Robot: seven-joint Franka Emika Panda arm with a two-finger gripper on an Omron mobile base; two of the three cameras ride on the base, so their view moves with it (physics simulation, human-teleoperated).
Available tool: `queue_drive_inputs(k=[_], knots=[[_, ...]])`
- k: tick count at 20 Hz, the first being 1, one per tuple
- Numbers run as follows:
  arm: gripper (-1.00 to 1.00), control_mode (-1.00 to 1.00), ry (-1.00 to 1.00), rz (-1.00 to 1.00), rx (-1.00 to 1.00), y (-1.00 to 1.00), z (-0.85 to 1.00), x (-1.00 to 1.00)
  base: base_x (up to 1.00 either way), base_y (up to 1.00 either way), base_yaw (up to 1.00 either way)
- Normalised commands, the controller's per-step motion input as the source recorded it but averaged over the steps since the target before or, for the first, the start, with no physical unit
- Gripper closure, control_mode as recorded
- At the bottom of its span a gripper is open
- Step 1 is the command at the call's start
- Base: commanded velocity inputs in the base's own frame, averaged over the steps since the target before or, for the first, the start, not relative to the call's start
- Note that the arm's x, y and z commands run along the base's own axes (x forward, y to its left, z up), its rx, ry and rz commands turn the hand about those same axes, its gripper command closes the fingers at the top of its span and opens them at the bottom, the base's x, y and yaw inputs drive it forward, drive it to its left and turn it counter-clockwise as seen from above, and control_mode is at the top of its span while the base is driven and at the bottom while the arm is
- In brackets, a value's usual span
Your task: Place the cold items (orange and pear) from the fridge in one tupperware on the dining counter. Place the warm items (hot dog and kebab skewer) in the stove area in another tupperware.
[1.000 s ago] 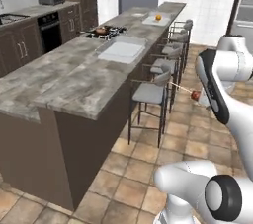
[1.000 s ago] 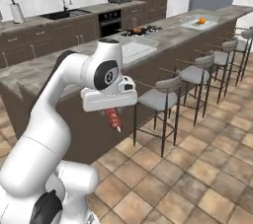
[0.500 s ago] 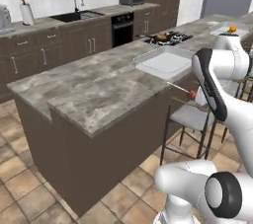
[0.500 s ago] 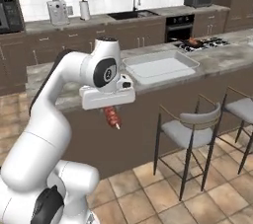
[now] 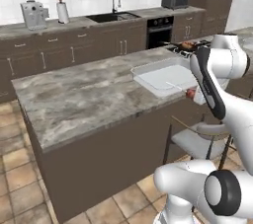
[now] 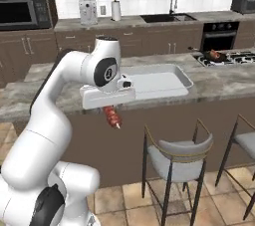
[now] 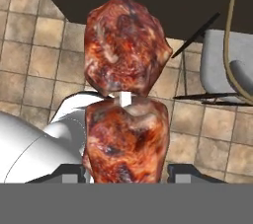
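My gripper (image 6: 110, 110) is shut on the kebab skewer (image 6: 113, 117), which hangs below the hand in front of the island counter (image 6: 55, 90). In the hand view two dark red meat chunks (image 7: 126, 45) sit on a white stick between my gripper (image 7: 126, 171) fingers. From the left, the kebab skewer (image 5: 189, 93) shows beside the forearm, its stick pointing toward a wide shallow white tray (image 5: 165, 76) on the counter. The same tray (image 6: 157, 81) lies just behind the hand. A reddish item (image 6: 215, 54) rests on the cooktop; I cannot tell what it is.
Grey-seated stools (image 6: 179, 151) (image 6: 247, 143) stand along the island's near side, right of the hand, over tiled floor. The back counter holds a sink with a faucet (image 6: 173, 4), a coffee machine (image 6: 88, 11) and a paper towel roll (image 6: 115, 9). An oven (image 5: 159, 31) is in the back cabinets.
The whole picture has swung, so the cameras moved with the base; the island's near end and back wall now face me. The kebab skewer stays gripped, the arm's pose unchanged.
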Motion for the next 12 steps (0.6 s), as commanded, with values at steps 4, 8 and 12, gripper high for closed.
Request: queue_drive_inputs(k=[4, 8, 12], knots=[[1.00, 1.00, 0.00, 0.00, 0.00, 0.00, 0.00, 0.00, 0.46, -0.79, 0.55], [1.00, 1.00, 0.00, 0.00, 0.00, 0.00, 0.00, 0.00, 0.52, -0.67, 0.65], [1.00, 1.00, 0.00, 0.00, 0.00, 0.00, 0.00, 0.00, 0.65, -0.61, 0.50]])
